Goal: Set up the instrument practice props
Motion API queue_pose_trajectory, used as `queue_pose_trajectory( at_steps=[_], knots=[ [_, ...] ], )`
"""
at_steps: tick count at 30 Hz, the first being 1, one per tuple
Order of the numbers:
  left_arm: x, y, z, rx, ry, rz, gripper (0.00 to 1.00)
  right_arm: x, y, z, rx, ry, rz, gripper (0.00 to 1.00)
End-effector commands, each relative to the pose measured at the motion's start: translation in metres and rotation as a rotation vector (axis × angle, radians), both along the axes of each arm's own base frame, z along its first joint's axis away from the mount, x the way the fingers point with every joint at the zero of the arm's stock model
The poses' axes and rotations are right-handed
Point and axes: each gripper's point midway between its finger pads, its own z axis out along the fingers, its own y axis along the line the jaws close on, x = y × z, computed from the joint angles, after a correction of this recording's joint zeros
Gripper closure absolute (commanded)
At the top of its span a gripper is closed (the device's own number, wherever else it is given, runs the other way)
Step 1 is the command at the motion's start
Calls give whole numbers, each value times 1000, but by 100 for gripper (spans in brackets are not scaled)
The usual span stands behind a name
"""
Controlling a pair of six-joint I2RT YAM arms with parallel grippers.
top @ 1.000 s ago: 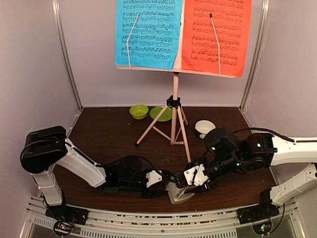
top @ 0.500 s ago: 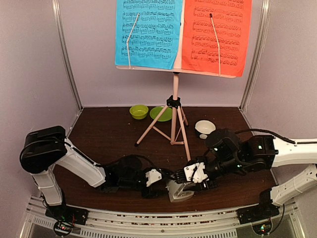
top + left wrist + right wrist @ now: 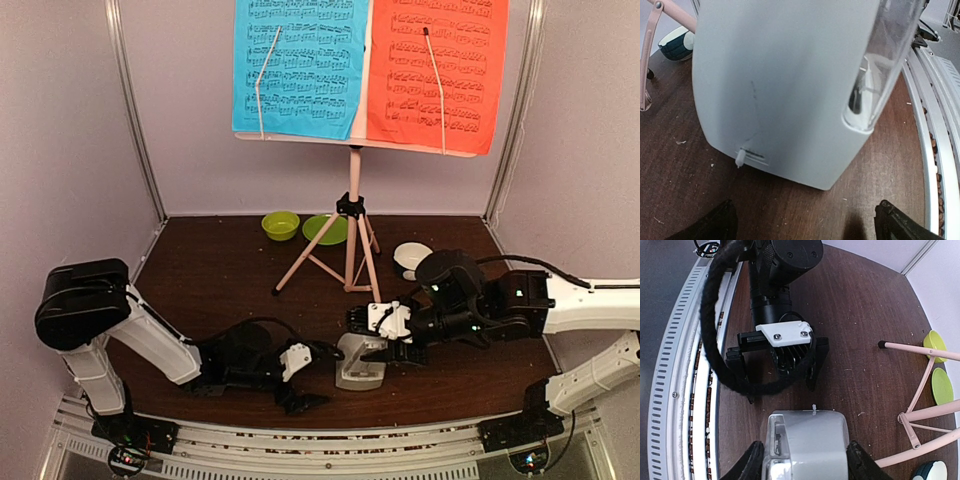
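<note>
The pale pink music stand [image 3: 352,215] stands at the back with a blue sheet [image 3: 300,65] and a red sheet [image 3: 435,70] on its desk. Near the table's front sits the cream metronome [image 3: 360,364] with its clear cover [image 3: 890,55]. My right gripper [image 3: 370,343] is shut on the metronome [image 3: 807,440], one finger on each side. My left gripper [image 3: 314,377] stands open just left of it. In the left wrist view its fingertips [image 3: 722,220] are spread wide, short of the metronome [image 3: 785,85] and not touching it.
A green bowl [image 3: 280,225] and green plate [image 3: 325,229] lie behind the stand's legs [image 3: 920,415]. A white-and-dark bowl [image 3: 410,257] sits right of the stand, close behind my right arm. The slotted metal rail [image 3: 675,390] runs along the near edge.
My left gripper has opened wide and drawn back toward the near edge, letting go of the metronome. My right gripper has kept its hold and shifted the metronome slightly left and more upright.
</note>
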Motion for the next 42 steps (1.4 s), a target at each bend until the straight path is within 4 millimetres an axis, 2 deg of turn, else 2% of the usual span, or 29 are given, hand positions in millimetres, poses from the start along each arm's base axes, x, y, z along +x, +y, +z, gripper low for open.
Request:
queue_pose_trajectory(
  at_steps=[1, 14, 21, 27, 37, 40, 42],
  knots=[
    [3, -20, 16, -97, 16, -2, 2, 8, 16, 39, 145, -47, -8, 100],
    [8, -34, 20, -108, 6, -8, 3, 6, 26, 36, 140, -23, 23, 100],
    [2, -34, 14, -81, 12, -44, 19, 8, 27, 36, 135, -26, 21, 100],
    [2, -30, 11, -77, 18, -36, 21, 9, 29, 36, 134, -28, 24, 100],
    [2, -26, 9, -69, 22, -21, 32, 8, 31, 35, 133, -26, 29, 100],
    [3, -25, 9, -69, 19, -16, 31, 9, 31, 35, 133, -27, 28, 100],
    [5, -24, 11, -71, 14, -5, 27, 9, 32, 34, 132, -24, 26, 100]
  ],
)
